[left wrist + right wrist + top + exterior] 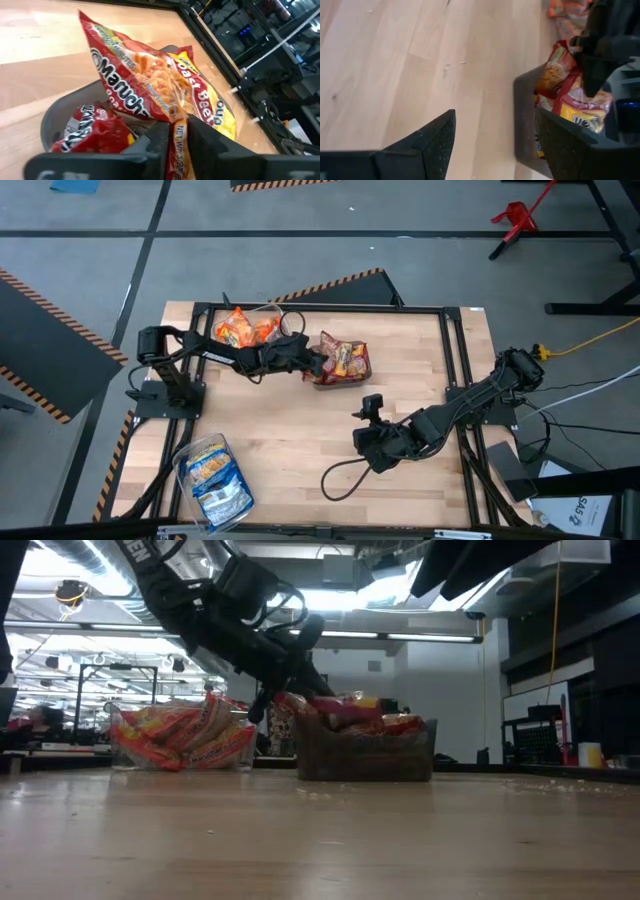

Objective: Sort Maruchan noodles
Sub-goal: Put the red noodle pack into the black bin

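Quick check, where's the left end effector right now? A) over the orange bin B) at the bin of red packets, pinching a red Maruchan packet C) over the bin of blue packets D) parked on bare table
B: the left end effector pinches the edge of a red Maruchan packet above the bin of red packets; the right end effector waits over bare wood.

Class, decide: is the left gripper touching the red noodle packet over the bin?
Touching. The left wrist view shows the left gripper pinching the red noodle packet's edge between its fingers.
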Action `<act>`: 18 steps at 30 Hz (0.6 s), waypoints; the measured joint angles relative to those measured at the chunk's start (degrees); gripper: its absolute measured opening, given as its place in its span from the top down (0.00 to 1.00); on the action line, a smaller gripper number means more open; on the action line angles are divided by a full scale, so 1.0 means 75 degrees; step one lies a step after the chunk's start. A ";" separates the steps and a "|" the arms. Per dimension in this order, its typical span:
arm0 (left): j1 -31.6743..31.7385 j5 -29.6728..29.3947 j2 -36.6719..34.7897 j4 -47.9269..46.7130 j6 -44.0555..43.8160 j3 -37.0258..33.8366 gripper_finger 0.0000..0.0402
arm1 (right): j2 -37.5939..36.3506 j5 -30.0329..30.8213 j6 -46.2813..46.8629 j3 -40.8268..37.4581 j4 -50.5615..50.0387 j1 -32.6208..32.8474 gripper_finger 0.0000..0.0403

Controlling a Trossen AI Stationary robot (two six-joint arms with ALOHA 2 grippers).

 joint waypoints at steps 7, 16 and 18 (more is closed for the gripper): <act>0.0054 0.0736 -0.0004 0.0038 0.0644 0.0059 0.71 | -0.0001 -0.0620 0.0299 0.0000 0.0011 0.0000 0.37; 0.0469 0.2408 -0.0387 -0.0624 0.0901 0.0168 0.60 | -0.0001 -0.0789 0.0365 -0.0003 0.0013 0.0000 0.37; 0.0607 0.2678 -0.0571 -0.0840 0.0852 0.0171 0.60 | -0.0001 -0.0790 0.0362 -0.0003 -0.0004 0.0000 0.37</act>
